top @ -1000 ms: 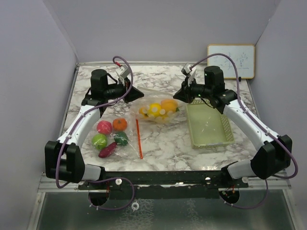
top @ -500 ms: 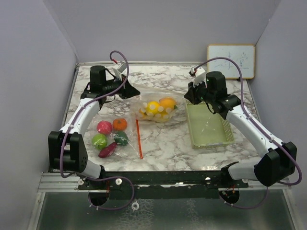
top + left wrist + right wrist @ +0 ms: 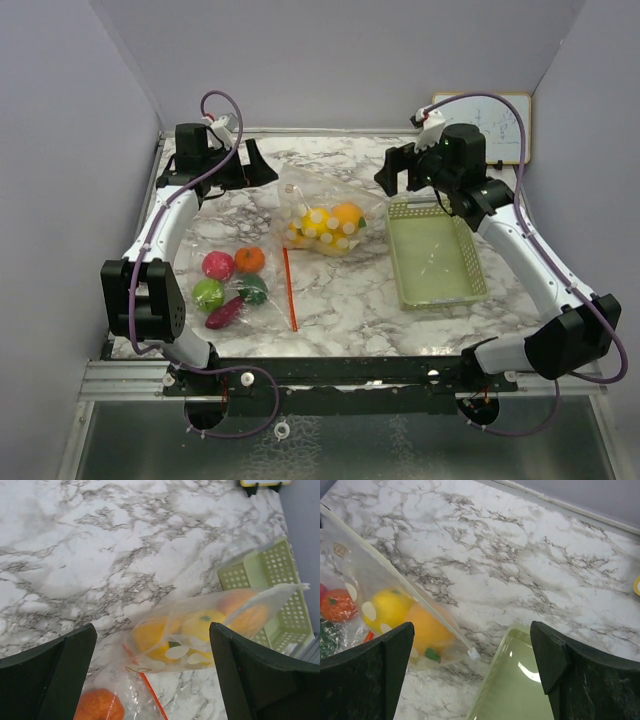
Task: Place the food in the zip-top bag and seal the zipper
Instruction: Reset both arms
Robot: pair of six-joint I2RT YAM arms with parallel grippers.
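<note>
A clear zip-top bag (image 3: 325,215) lies mid-table with yellow (image 3: 320,222) and orange food (image 3: 349,215) inside. Its zipper strip (image 3: 395,577) ends in a white slider (image 3: 472,653). More food lies at the front left: pink (image 3: 217,265), orange (image 3: 250,259), green (image 3: 207,294), dark green (image 3: 252,289) and purple (image 3: 224,313), under clear plastic with a red strip (image 3: 290,290). My left gripper (image 3: 255,168) hangs open, left of and behind the bag. My right gripper (image 3: 395,172) is open at the bag's right. Neither touches it.
A pale green mesh basket (image 3: 435,255) stands right of the bag, its back left corner below my right gripper (image 3: 472,627). A small whiteboard (image 3: 500,125) leans at the back right. Grey walls close in the table's left, back and right sides.
Both grippers have opened and drawn back and outward from the bag's ends. The bag now lies loose on the table, shifted slightly back.
</note>
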